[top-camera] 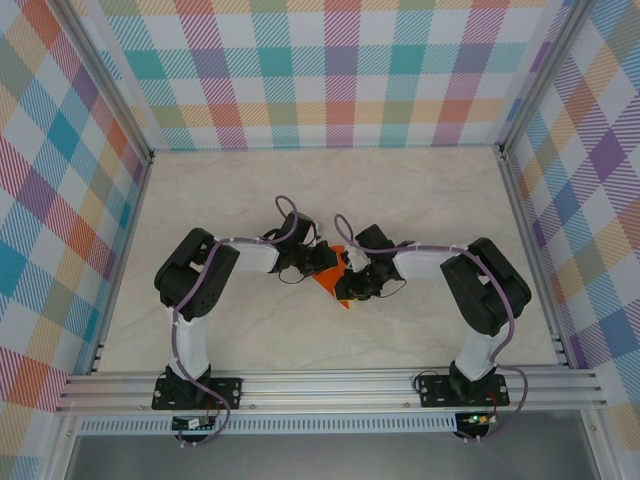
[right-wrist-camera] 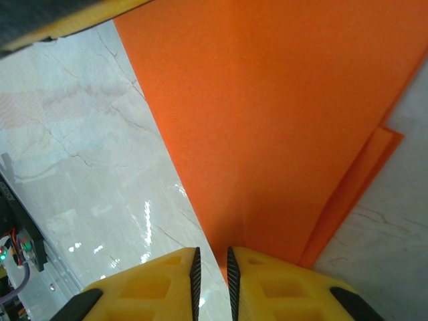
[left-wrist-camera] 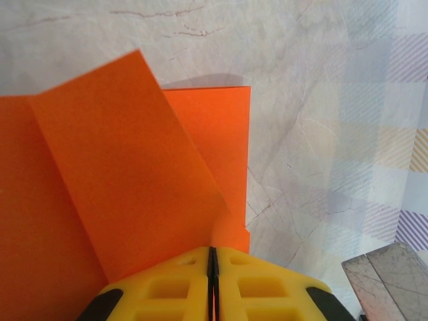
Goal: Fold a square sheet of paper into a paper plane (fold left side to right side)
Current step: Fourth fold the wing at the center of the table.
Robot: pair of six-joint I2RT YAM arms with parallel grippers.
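The sheet of paper [left-wrist-camera: 120,167] is thin, bright orange and matte. It already carries creases: in the left wrist view one flap stands up off a flatter layer beneath, and in the right wrist view a straight crease runs down its middle with a second layer peeking out along the right edge. It lies near the middle of the surface [top-camera: 400,190], between the two arms. It should handle as very light and limp. It is likely to buckle or tear if pulled from both ends, will take a sharp crease under pressure, and will slide easily on the smooth top. The safest hold is at an edge or corner, close to a crease where it is a little stiffer. The left end effector [left-wrist-camera: 212,251] has its yellow fingers pressed together, pinching the lower edge of the raised flap. The right end effector [right-wrist-camera: 212,253] has its fingers nearly together, with a thin slit into which the paper's tip runs. I cannot tell whether they actually grip it. The surface is pale, glossy, marble-veined stone or laminate, and walls [top-camera: 340,60] of pastel plaid cloth surround it.
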